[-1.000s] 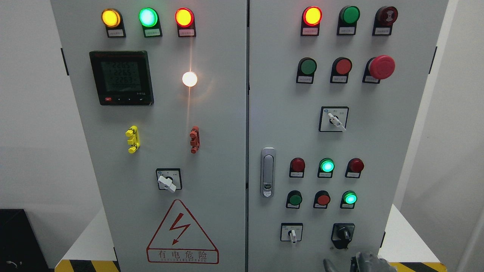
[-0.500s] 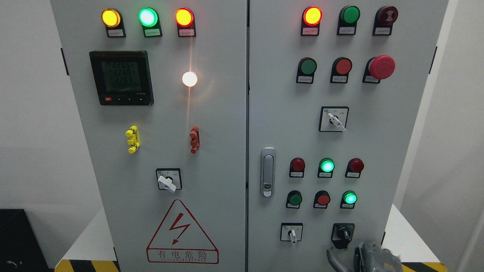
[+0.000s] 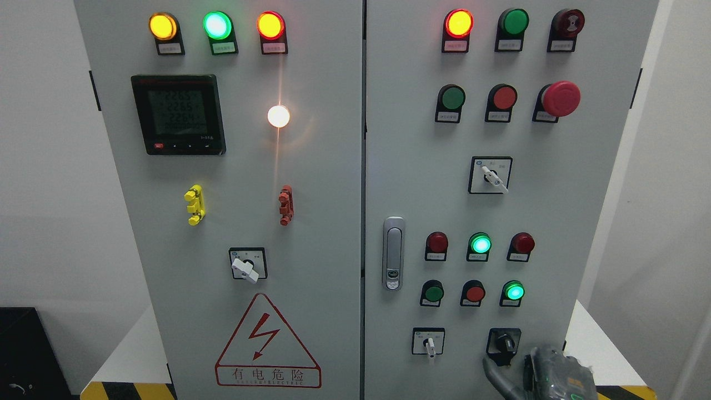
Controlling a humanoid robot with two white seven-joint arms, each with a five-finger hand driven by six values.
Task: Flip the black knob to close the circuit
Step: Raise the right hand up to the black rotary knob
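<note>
A robot's right hand (image 3: pixel 536 373) rises at the bottom right of a grey control cabinet (image 3: pixel 333 183), one dark finger (image 3: pixel 494 373) reaching up to just below the black knob (image 3: pixel 504 344); whether finger and knob touch cannot be told, and the hand grasps nothing, its other fingers hidden behind its wrapped back. The knob sits directly above and slightly left of the hand, in the cabinet's bottom row. Left of the hand is a small white selector switch (image 3: pixel 428 341); above it glow two green lamps (image 3: pixel 480 244), and farther up stands a red mushroom button (image 3: pixel 560 98).
</note>
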